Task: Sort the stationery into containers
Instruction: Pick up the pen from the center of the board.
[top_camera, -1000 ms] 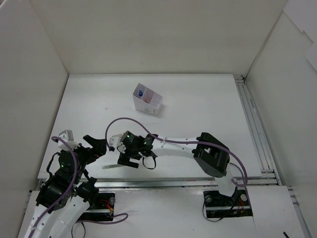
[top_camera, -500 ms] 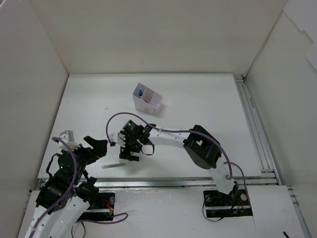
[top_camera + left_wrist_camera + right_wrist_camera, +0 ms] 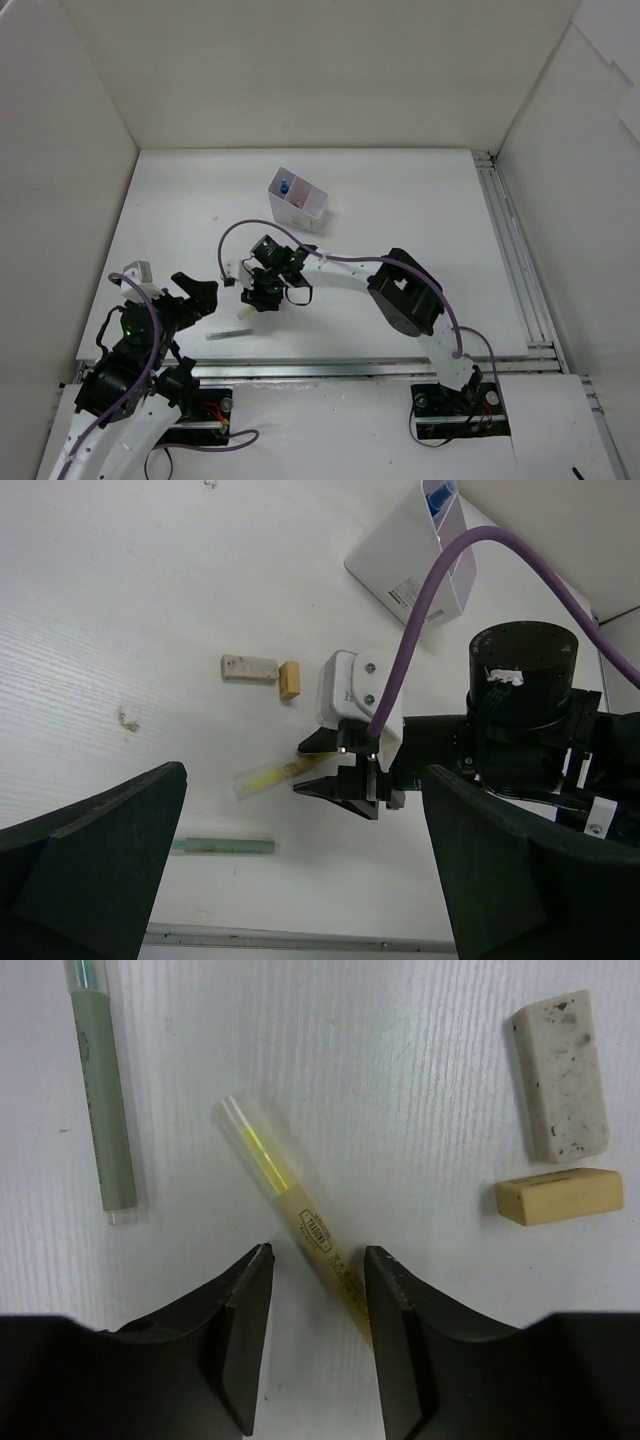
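Right arm has drawn in and dropped since the earlier frame. Right gripper (image 3: 318,1260) straddles the yellow pen (image 3: 296,1210) on the table (image 3: 400,200), jaws narrowed but not yet pinching. Close squarely on the barrel before lifting toward the box (image 3: 298,200). Left gripper (image 3: 304,770) gaping, idle.

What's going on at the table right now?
The right claw is down over the yellow highlighter pen, its fingers on either side with gaps, not yet gripping. The left claw hangs open off to the left, holding nothing. A grey-green pen, a white eraser and a tan block lie loose nearby. The divided white box farther back already holds a blue item.
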You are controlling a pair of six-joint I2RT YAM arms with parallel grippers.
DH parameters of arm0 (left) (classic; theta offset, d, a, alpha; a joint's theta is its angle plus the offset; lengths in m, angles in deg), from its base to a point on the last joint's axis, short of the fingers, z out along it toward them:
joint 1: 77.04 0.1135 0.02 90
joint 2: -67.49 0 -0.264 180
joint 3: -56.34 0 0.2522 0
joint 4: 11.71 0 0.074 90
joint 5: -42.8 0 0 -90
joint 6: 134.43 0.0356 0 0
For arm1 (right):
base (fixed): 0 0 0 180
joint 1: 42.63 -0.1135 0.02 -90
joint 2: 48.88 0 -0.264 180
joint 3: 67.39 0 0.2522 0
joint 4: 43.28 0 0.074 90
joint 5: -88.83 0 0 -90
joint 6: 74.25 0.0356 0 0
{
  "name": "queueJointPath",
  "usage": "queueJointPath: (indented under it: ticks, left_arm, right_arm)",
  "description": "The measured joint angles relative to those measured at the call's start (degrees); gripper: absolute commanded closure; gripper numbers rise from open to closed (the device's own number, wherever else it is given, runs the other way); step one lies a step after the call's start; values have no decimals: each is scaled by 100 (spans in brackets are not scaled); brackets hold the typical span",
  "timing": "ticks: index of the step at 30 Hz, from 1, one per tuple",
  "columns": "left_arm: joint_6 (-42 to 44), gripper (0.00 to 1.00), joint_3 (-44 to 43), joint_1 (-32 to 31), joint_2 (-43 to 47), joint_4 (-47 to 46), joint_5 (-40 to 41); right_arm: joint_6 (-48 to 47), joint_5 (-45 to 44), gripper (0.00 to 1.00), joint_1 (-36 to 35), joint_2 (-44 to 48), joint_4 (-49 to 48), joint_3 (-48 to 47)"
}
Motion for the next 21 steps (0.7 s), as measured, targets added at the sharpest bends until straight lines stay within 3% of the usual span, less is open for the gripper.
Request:
queueJointPath:
  ticks: [11,21]
  left_arm:
    - [-4,0,98,0,-20,20,157]
    - [74,0,98,0,-162,-70,-22]
  right_arm:
    - [330,-356,100,-59,824,-551,1296]
    - [1565,-1073,100,-81,2144,-1521,3034]
